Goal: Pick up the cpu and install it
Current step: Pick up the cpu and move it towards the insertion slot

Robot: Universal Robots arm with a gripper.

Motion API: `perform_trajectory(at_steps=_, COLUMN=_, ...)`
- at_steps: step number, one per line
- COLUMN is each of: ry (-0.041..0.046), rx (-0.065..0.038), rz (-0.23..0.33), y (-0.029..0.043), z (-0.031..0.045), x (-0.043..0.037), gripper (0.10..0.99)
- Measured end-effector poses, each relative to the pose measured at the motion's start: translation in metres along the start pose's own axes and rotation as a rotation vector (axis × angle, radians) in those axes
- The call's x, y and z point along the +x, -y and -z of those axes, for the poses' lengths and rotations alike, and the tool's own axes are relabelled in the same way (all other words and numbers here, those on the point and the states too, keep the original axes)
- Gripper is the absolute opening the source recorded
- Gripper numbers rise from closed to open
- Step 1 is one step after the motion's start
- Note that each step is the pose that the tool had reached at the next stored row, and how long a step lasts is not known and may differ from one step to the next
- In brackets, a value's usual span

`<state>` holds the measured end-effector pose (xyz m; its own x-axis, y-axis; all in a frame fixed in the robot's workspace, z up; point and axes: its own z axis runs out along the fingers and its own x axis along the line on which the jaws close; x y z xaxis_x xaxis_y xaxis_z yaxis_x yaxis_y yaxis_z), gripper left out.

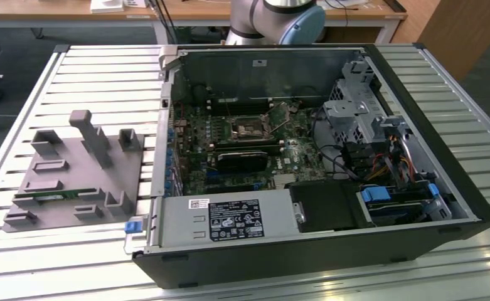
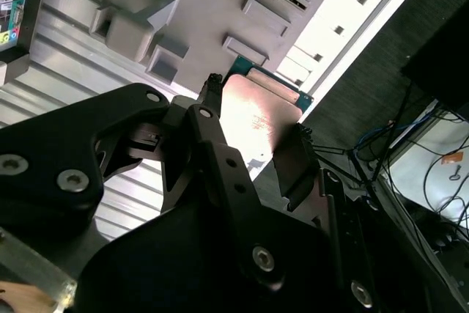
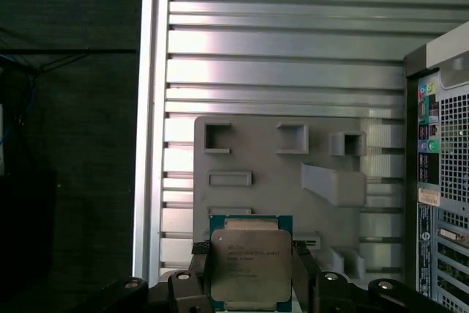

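The cpu [image 3: 250, 263] is a flat square chip with a silvery metal top and a green rim. My gripper [image 3: 250, 287] is shut on it, one black finger on each side edge. In the second wrist view the cpu [image 2: 258, 116] shines between the same black fingers [image 2: 212, 133] of the gripper [image 2: 253, 148]. It hangs high above the grey holder plate [image 3: 278, 174], near the table's edge. In the exterior view the dark motherboard socket [image 1: 249, 130] sits inside the open computer case [image 1: 312, 157].
The grey holder plate [image 1: 69, 175] lies on the slatted metal table [image 1: 94, 69] at the exterior view's left, with a thin green memory stick [image 1: 56, 196] in it. The case's rear panel [image 3: 440, 181] stands beside the plate. The arm's base [image 1: 278, 19] is behind the case.
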<state>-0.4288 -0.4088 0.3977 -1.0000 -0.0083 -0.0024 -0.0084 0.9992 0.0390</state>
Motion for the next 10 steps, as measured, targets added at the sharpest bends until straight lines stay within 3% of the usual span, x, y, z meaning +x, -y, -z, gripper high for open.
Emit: perform_trajectory(at_steps=10, ry=0.0000, rx=0.000, rz=0.000, y=0.0000, z=0.0000, x=-0.0076, gripper=0.533)
